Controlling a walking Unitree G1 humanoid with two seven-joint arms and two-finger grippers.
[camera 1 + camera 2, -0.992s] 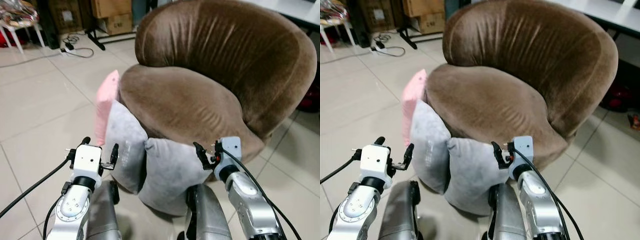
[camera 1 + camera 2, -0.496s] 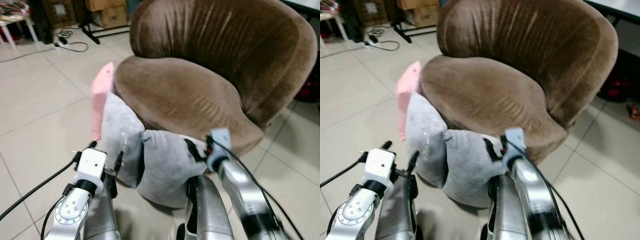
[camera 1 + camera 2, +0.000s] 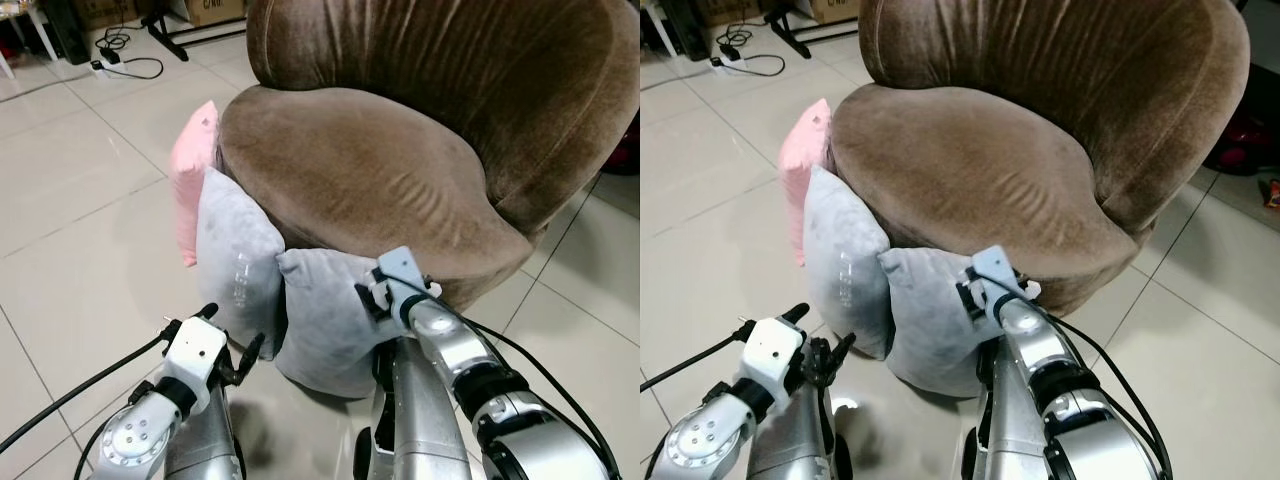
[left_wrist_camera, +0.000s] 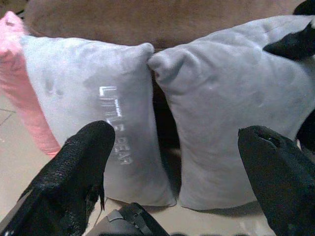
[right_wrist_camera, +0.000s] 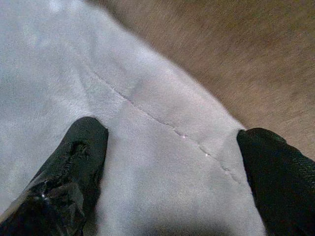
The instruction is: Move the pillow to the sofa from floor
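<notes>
Three pillows lean upright on the floor against the front of the brown sofa (image 3: 370,170): a pink one (image 3: 190,180), a grey one with white lettering (image 3: 235,270) (image 4: 93,113), and a plain grey one (image 3: 325,325) (image 4: 236,108). My right gripper (image 3: 368,292) (image 5: 172,137) is open at the plain grey pillow's top corner, one finger on each side of its seam, with the sofa's brown edge just behind. Low and near the floor, my left gripper (image 3: 232,332) (image 4: 182,142) is open and faces the gap between the two grey pillows without touching them.
Pale tiled floor (image 3: 80,230) surrounds the sofa. A power strip with cables (image 3: 115,62) and a black stand leg (image 3: 190,22) lie at the far left. A red object (image 3: 1240,140) sits on the floor to the sofa's right.
The camera has moved closer and tilted down. My right gripper has come down from mid-air onto the plain grey pillow's top. The left gripper has dropped lower.
</notes>
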